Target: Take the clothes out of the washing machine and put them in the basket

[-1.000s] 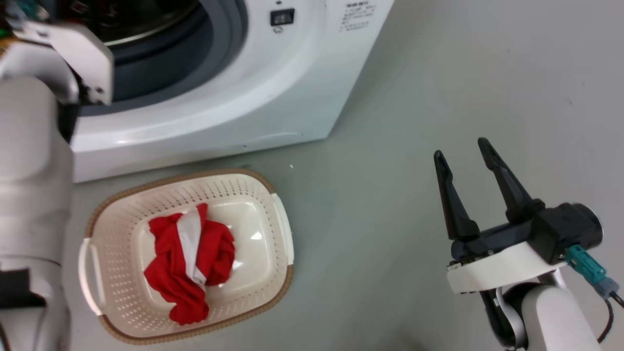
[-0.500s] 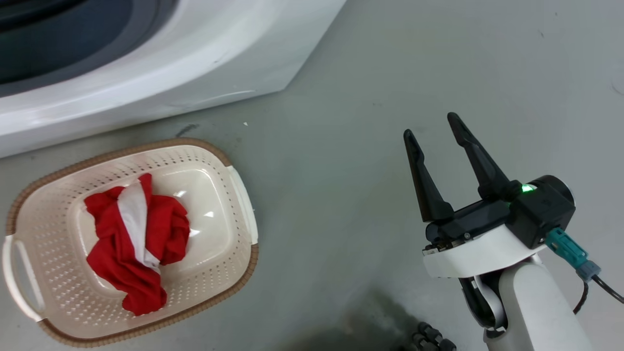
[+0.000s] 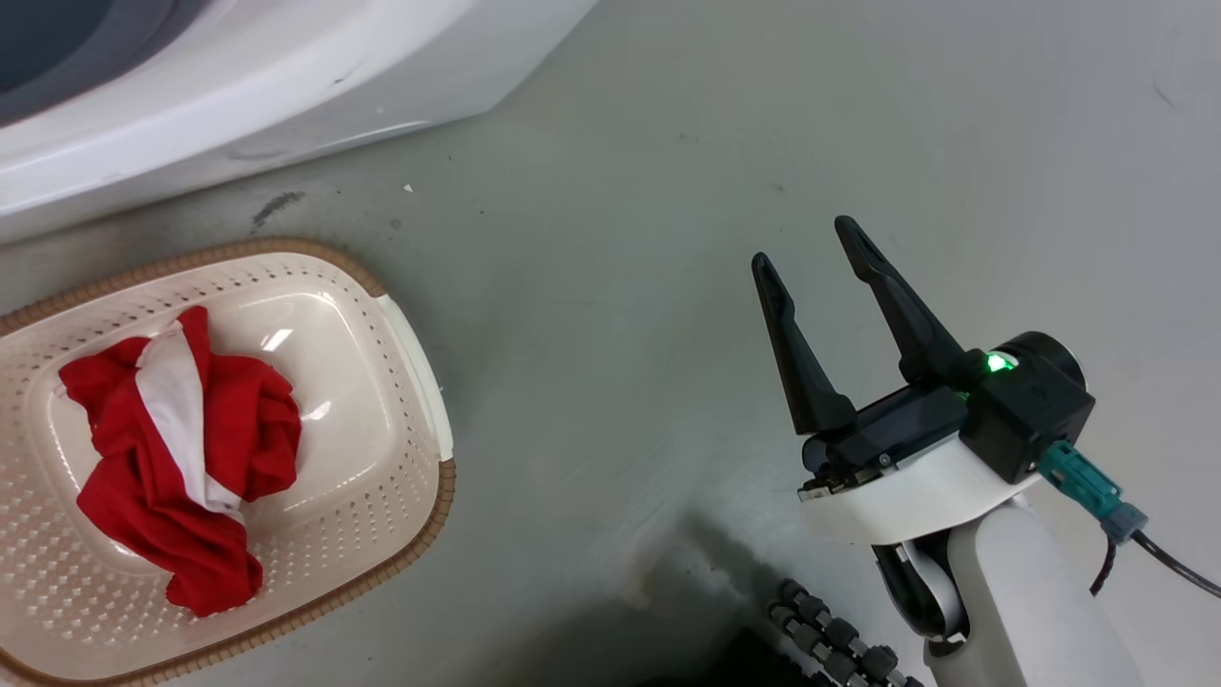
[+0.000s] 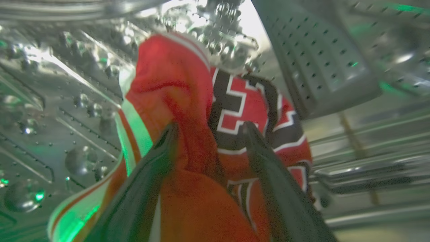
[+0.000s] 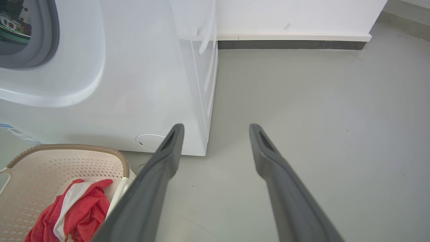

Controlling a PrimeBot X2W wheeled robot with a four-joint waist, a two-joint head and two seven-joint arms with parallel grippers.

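**Layout around the two claws**

Hovering over open floor (image 3: 620, 286): right claw (image 3: 802, 242). Sitting on that floor well to its left: the basket (image 3: 362, 477), holding a bundle of clothes (image 3: 181, 448) in its bottom. Standing beyond the basket, ahead and left of the right claw: the washing machine (image 3: 238, 86). Reaching inside the drum (image 4: 319, 60): left claw (image 4: 211, 125), fingers (image 4: 151, 174) straddling a jersey (image 4: 181, 87), cloth bunching between and ahead of them, drum wall lying behind.
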